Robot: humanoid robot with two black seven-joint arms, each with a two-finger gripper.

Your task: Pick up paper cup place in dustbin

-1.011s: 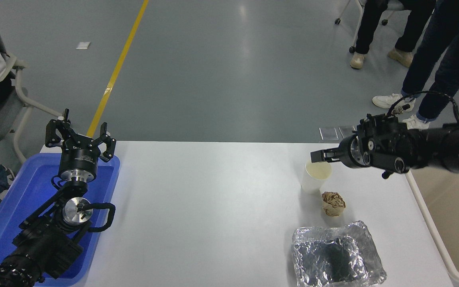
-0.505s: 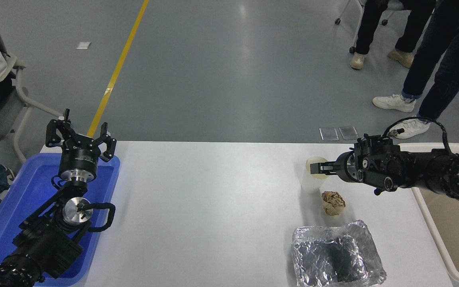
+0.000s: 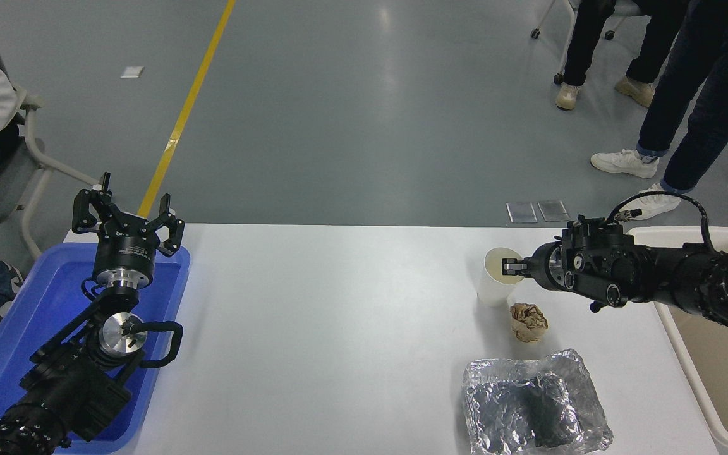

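The right gripper [image 3: 510, 267] is pinched on the paper cup [image 3: 498, 285] rim, cup upright on the table [image 3: 339, 328]. That thin wall could easily get crushed or slipped before the dustbin [image 3: 705, 392] is reached.

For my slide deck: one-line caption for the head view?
Right gripper at the upright paper cup's rim, dustbin alongside.

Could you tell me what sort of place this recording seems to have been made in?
Probably a robotics lab or workshop floor: a white table stands on smooth grey floor marked with a yellow line, people stand nearby, and a wheeled office chair is alongside.
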